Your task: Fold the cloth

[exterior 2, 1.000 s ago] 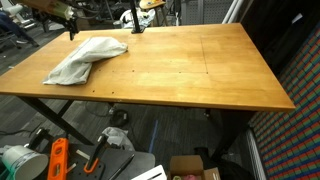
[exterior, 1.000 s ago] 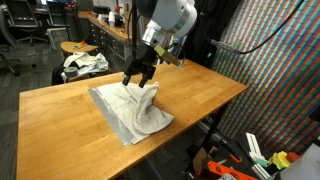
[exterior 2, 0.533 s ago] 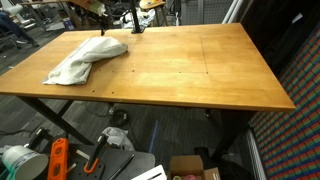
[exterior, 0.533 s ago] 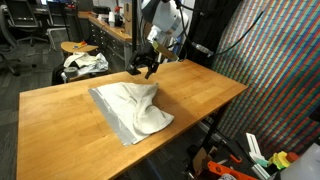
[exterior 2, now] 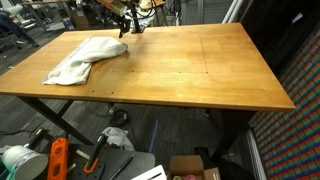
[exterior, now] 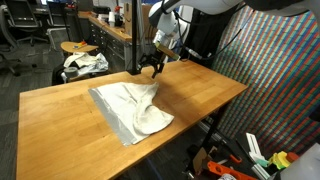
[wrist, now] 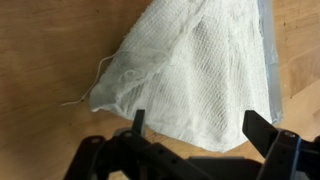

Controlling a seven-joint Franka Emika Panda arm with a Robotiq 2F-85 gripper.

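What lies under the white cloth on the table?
The cloth rests on the wooden table. A grey layer shows along its edge. Whatever lies beneath the folds is covered.

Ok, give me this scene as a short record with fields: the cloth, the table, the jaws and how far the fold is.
cloth: white woven cloth, rumpled, partly doubled over
surface: light wooden table, cloth lying near one edge
jaws: open, empty, raised clear of the cloth
fold status: no neat fold yet
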